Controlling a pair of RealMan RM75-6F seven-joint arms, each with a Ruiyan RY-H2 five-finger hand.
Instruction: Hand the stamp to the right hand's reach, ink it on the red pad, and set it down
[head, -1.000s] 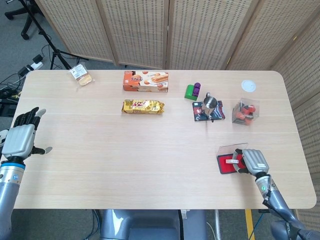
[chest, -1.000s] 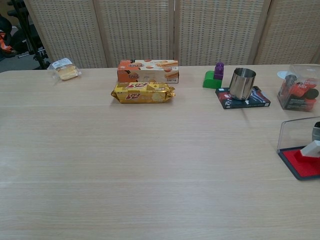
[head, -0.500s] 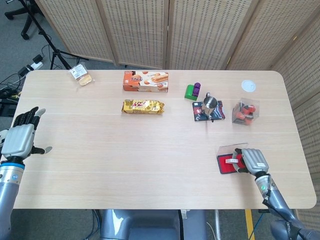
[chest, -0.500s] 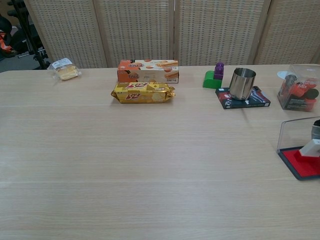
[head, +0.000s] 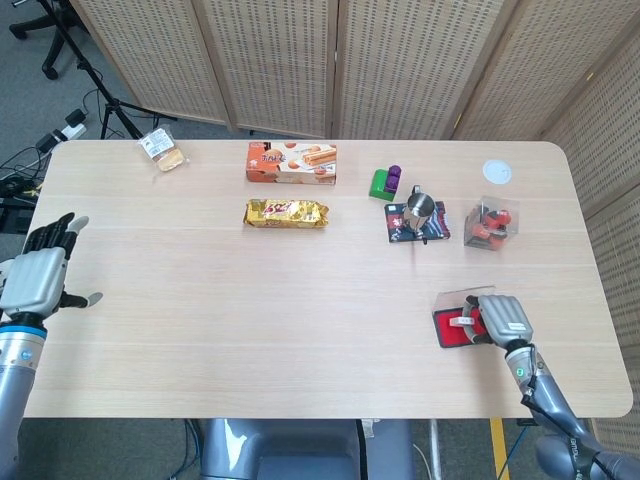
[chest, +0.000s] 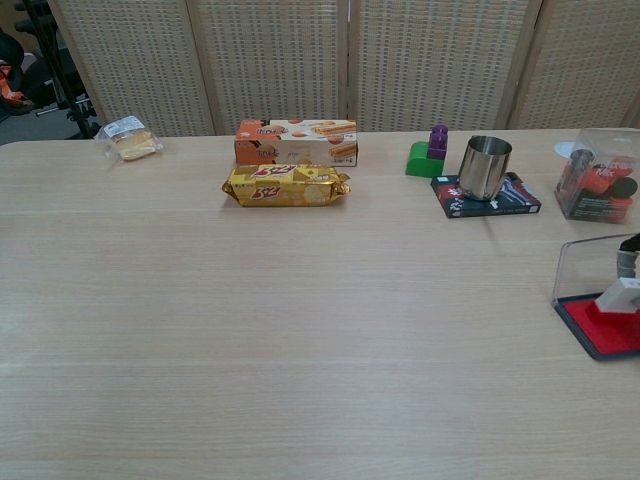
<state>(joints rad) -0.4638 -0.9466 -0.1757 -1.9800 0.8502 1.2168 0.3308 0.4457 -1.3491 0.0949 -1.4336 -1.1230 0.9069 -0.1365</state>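
Observation:
The red ink pad (head: 452, 330) lies at the table's right front, its clear lid (chest: 587, 268) standing open behind it. My right hand (head: 503, 318) grips the small white stamp (head: 463, 320) and holds it on the pad. In the chest view the stamp (chest: 620, 296) shows at the right edge over the red pad (chest: 600, 328), with only a bit of the hand in frame. My left hand (head: 38, 273) hovers open at the table's left edge, fingers apart and holding nothing.
A steel cup (head: 420, 207) stands on a dark booklet (chest: 500, 199). Nearby are a green and purple block (head: 386, 182), a clear box of red items (head: 490, 224), a white disc (head: 497, 171), a biscuit box (head: 292, 162), a gold snack pack (head: 286, 212) and a wrapped bun (head: 164, 150).
My right hand with the stamp has shifted slightly back over the pad. My left hand has stayed in place at the table's left edge.

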